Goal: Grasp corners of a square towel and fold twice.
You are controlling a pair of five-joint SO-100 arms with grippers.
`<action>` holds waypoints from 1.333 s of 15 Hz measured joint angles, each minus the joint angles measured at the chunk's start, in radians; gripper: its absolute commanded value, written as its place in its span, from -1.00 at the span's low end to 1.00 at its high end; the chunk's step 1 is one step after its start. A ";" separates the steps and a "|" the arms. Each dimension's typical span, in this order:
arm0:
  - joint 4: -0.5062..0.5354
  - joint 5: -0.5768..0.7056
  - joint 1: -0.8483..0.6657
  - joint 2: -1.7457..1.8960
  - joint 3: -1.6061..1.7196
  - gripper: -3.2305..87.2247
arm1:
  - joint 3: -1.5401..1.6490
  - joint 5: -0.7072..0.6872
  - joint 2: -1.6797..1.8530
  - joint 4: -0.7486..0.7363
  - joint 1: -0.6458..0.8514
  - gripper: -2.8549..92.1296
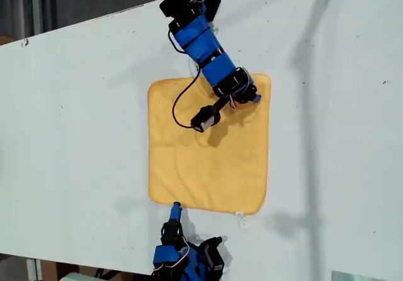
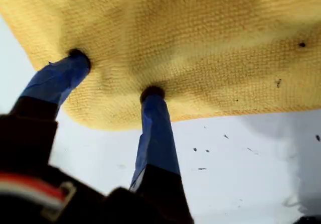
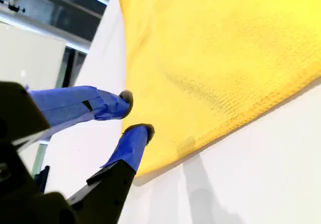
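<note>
The yellow-orange towel (image 1: 208, 161) lies flat and unfolded on the white table (image 1: 75, 136), its white tag (image 1: 240, 218) at the corner nearest the exterior view's lower right. My first gripper (image 1: 247, 97) reaches in from the far side. It stands open near the towel's upper right corner (image 1: 264, 79) in the exterior view. In the first wrist view the first gripper (image 2: 115, 74) has both blue fingertips (image 2: 152, 93) pressed into the towel (image 2: 210, 43). My second gripper (image 1: 175, 207) is at the near edge by the lower left corner (image 1: 154, 198). The second gripper (image 3: 134, 113) is open a little at the towel's (image 3: 225, 58) rim.
The first arm's blue links (image 1: 201, 38) and a black cable (image 1: 179, 104) hang over the towel's far half. The second arm's base (image 1: 189, 259) sits at the table's near edge. Bare white table surrounds the towel. The table edge (image 1: 82, 21) runs along the exterior view's upper left.
</note>
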 measured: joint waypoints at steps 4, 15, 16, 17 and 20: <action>0.005 -0.015 0.029 -0.003 -0.012 -0.83 | -0.011 0.015 -0.035 -0.061 -0.021 -0.94; 0.067 -0.474 0.670 -1.790 -1.224 -0.71 | 0.000 0.020 -0.040 -0.066 -0.025 -0.94; 0.080 -0.578 0.742 -1.841 -1.230 -0.70 | 0.002 0.021 -0.040 -0.071 -0.026 -0.94; 0.086 -0.680 0.804 -1.852 -1.230 -0.69 | 0.002 0.021 -0.040 -0.071 -0.026 -0.94; 0.107 -0.979 0.931 -1.894 -1.239 -0.65 | 0.009 0.021 -0.040 -0.072 -0.026 -0.94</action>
